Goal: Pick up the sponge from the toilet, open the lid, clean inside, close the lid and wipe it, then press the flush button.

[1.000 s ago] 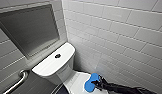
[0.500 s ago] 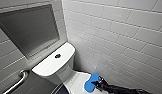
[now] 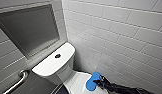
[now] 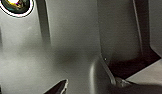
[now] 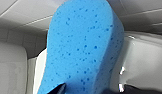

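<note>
The white toilet [image 3: 54, 62] stands in the corner, with a round dark flush button [image 3: 57, 56] on its tank top. Below the tank the white lid [image 3: 77, 83] is down. The bright blue sponge [image 3: 92, 81] lies at the lid's right side. My right gripper [image 3: 98, 82] reaches in from the right and is open, its jaws wide at the sponge's middle. In the right wrist view the sponge [image 5: 84, 50] looms large just beyond the dark fingertips [image 5: 59, 88]. I cannot tell whether they touch it. My left gripper [image 4: 87, 86] is open, with nothing in it, against dark surfaces.
A grey tiled wall [image 3: 122, 37] runs close along the toilet's right side. A recessed grey panel [image 3: 29, 30] sits in the wall behind the tank. A metal grab bar [image 3: 18, 81] is mounted low on the left.
</note>
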Motion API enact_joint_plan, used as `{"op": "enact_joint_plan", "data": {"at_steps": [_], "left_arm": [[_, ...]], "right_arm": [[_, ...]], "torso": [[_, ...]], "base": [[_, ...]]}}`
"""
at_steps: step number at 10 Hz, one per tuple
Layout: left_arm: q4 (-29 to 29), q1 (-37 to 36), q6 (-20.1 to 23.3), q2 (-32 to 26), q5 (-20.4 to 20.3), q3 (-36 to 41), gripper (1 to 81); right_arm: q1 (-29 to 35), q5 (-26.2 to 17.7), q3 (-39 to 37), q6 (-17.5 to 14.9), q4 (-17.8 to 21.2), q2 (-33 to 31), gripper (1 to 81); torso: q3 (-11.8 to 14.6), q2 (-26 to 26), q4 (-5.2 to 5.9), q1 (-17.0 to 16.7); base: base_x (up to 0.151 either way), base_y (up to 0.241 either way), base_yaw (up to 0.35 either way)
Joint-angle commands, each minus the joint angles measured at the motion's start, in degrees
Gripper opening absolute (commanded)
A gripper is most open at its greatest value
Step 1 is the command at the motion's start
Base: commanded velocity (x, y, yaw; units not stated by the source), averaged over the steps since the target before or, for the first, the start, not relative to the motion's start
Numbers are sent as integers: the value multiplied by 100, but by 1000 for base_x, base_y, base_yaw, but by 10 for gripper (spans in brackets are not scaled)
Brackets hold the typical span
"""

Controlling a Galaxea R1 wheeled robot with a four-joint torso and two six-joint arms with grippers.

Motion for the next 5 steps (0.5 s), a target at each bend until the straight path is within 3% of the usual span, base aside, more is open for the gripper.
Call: {"op": "enact_joint_plan", "data": {"at_steps": [1,2,5], "left_arm": [[-36,28,-19,17,418,25,811],[-36,27,-19,17,418,25,811],[-36,28,-19,44,418,25,811]], "right_arm": [[722,-130,24,1,-90,-16,811],[696,-113,41,1,-99,-8,811],[609,98,-3,-8,-116,89,811]], "torso": [[-540,0,0,0],[-29,0,0,0],[-234,0,0,0]], "base": [[0,0,0],[0,0,0],[0,0,0]]}}
